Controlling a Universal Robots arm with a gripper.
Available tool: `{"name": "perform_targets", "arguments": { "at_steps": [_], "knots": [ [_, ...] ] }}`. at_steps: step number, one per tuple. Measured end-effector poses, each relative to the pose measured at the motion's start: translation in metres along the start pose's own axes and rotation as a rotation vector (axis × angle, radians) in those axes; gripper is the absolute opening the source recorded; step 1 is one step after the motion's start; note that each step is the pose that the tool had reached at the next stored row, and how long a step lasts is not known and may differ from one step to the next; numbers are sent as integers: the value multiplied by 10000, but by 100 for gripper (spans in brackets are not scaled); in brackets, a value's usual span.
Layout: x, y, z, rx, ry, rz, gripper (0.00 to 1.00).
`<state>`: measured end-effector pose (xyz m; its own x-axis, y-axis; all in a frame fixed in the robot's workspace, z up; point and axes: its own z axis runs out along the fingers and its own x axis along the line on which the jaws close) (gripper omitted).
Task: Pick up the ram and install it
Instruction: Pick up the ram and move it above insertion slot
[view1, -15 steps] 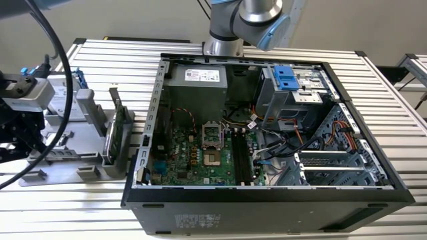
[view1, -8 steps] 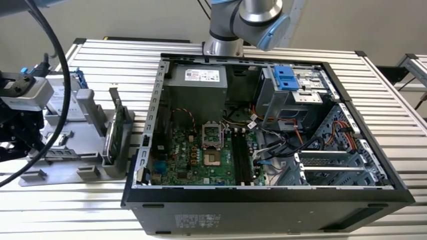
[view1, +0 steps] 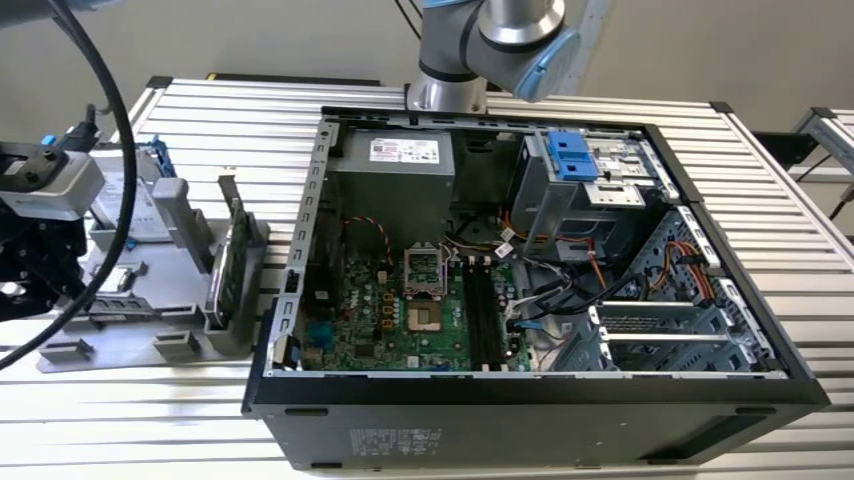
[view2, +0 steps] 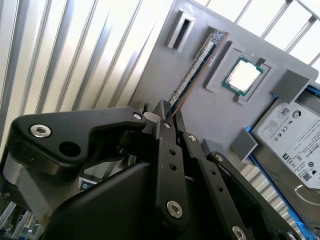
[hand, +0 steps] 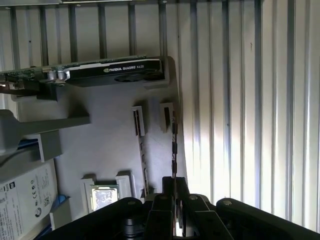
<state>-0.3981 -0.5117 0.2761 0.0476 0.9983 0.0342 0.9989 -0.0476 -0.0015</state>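
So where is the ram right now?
In the second wrist view the ram is held on edge above the gray tray, beside the square processor chip, with the tool at one end.

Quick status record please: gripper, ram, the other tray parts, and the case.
gripper: over the gray tray, jaws closed on one end of the ram
ram: on edge above the tray, not in the case
other tray parts: graphics card, processor, hard drive
computer case: open, motherboard exposed, lying on the slatted table
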Motion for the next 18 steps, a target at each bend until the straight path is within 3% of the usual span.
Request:
{"name": "perform_targets", "arguments": {
  "at_steps": [8,18],
  "knots": [
    [2,-2,-61,-3,0,117,0],
    [8,-8,-241,-6,0,190,0]
  ]
}}
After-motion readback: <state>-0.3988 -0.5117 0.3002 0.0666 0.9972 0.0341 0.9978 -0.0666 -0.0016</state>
